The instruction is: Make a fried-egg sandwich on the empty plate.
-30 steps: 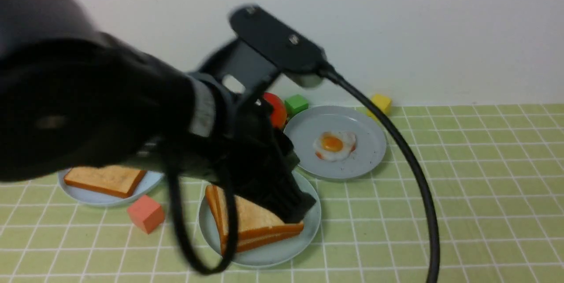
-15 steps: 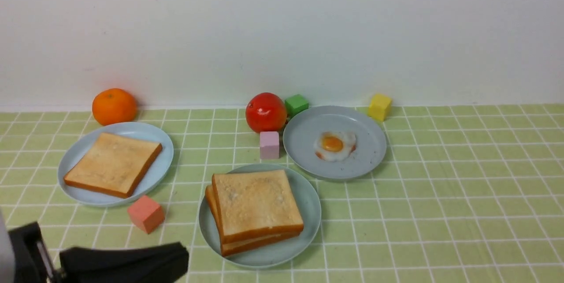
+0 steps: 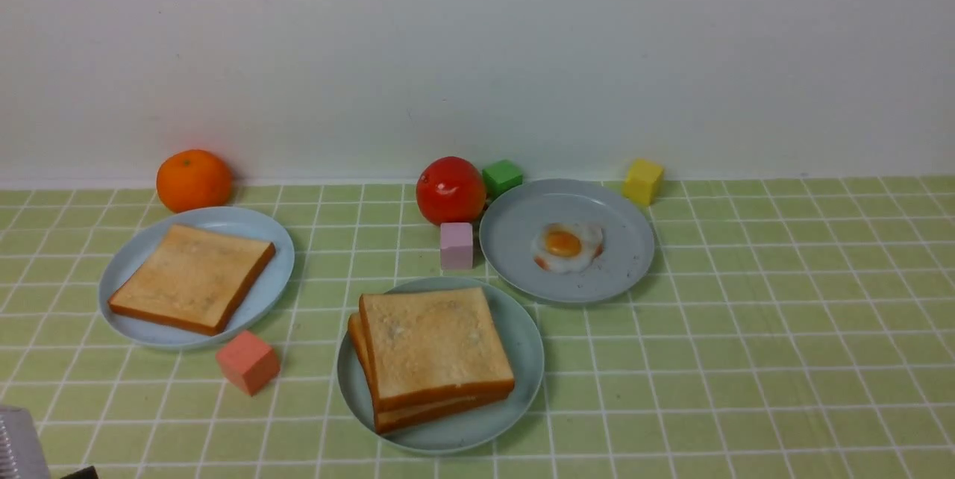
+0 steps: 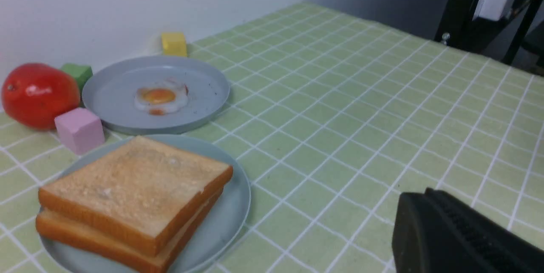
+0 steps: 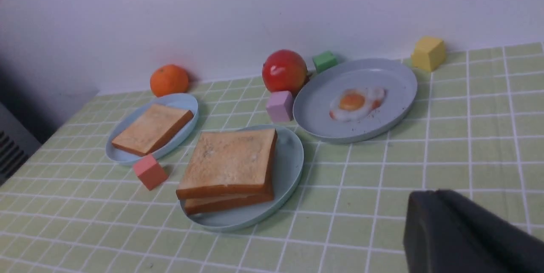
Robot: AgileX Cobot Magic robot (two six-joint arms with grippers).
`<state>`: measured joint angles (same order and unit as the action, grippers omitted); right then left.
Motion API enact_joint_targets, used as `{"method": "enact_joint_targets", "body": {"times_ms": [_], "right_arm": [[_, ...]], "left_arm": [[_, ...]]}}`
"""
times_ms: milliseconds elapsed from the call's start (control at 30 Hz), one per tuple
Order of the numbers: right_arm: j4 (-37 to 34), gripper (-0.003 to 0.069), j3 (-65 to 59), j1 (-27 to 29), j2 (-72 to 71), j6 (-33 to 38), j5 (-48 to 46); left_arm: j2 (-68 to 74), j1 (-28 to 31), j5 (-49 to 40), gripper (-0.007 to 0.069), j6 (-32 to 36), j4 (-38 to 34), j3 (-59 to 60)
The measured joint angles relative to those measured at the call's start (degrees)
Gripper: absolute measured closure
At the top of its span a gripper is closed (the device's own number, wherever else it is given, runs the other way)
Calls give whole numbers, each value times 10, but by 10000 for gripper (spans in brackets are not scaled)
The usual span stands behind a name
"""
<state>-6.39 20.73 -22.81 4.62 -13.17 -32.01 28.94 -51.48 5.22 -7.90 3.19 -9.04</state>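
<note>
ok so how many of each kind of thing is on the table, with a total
plates: 3
toast slices: 3
fried egg: 1
cubes: 4
round fruits: 2
total: 13

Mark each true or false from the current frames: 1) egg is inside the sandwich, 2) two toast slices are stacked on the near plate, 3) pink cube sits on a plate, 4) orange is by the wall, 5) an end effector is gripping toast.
1. The egg is in the sandwich. False: it lies alone on the far plate, and no filling shows between the slices.
2. Two slices are stacked on the near plate. True.
3. The pink cube sits on a plate. False: it stands on the table beside the tomato.
4. The orange is by the wall. True.
5. An end effector is gripping toast. False: the left end effector and the right end effector are clear of the food.
</note>
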Motion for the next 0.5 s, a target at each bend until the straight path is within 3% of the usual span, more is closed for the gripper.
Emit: {"method": "enact_joint_targets", "body": {"times_ms": [367,433,500], "right_arm": [[29,646,-97,1,0,-1,22],[54,662,-106,25,-7,-1,23],[79,671,-122,87,-16,6,45]], "left_arm": [[0,0,-52,638,0,0,0],[0,0,-52,638,0,0,0],[0,0,-52,638,0,0,0]]}}
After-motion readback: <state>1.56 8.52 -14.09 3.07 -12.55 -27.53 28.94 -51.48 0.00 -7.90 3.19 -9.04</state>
